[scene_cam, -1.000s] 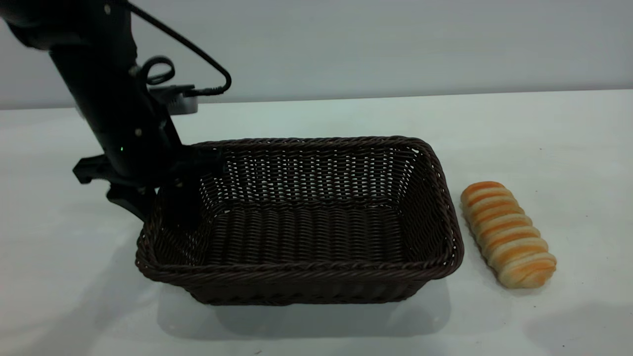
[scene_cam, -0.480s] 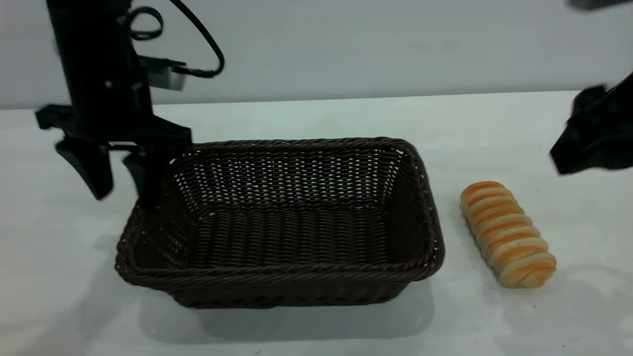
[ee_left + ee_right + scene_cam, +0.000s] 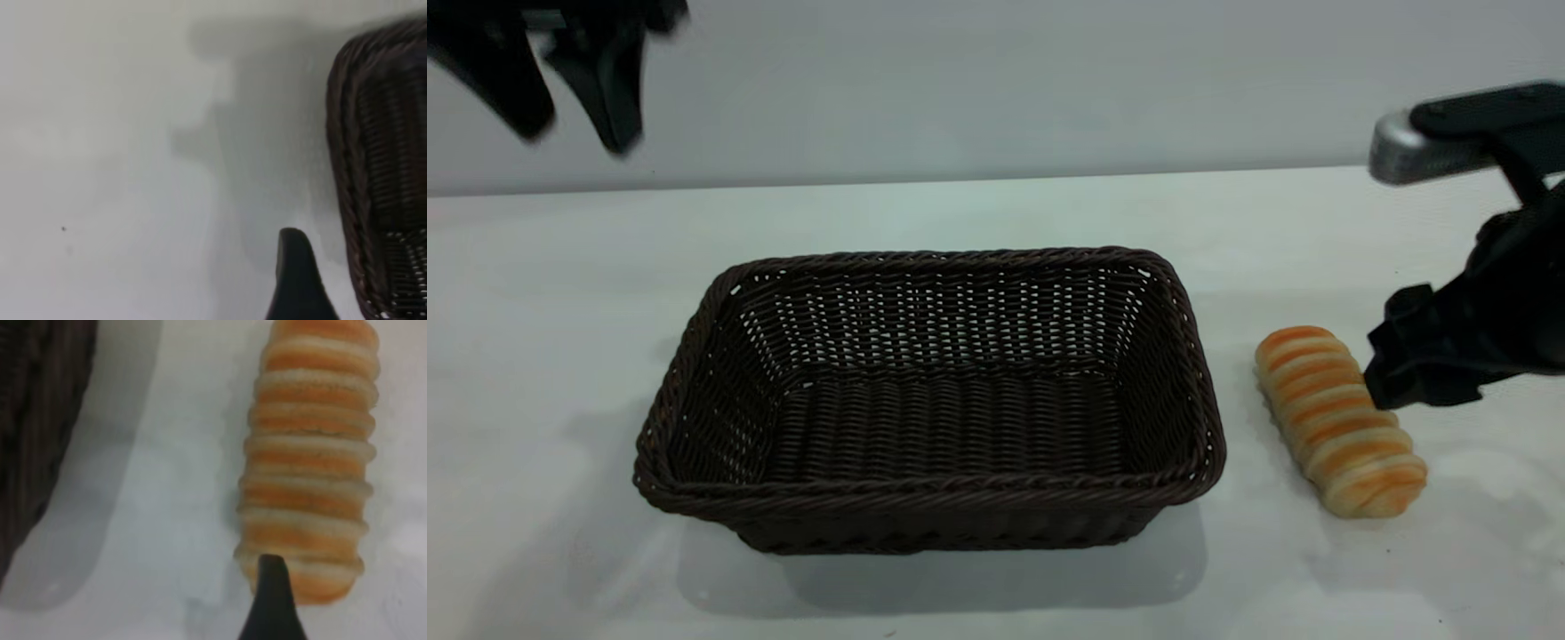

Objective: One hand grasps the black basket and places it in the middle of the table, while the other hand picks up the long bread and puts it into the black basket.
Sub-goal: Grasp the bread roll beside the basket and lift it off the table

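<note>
plain grey wall behind, evenly and softly lit.

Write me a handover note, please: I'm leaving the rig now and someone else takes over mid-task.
Left end effector: open, empty, raised high above the table's far left, clear of the black basket.
Right end effector: low at the right, beside the long bread; no grip visible, open or shut unclear.
Basket: on the table near the middle, empty.
Bread: flat on the table, right of the basket, not touching it.
Done: basket placed and let go.
Left: grasp the bread, lift it, put it into the basket.
</note>
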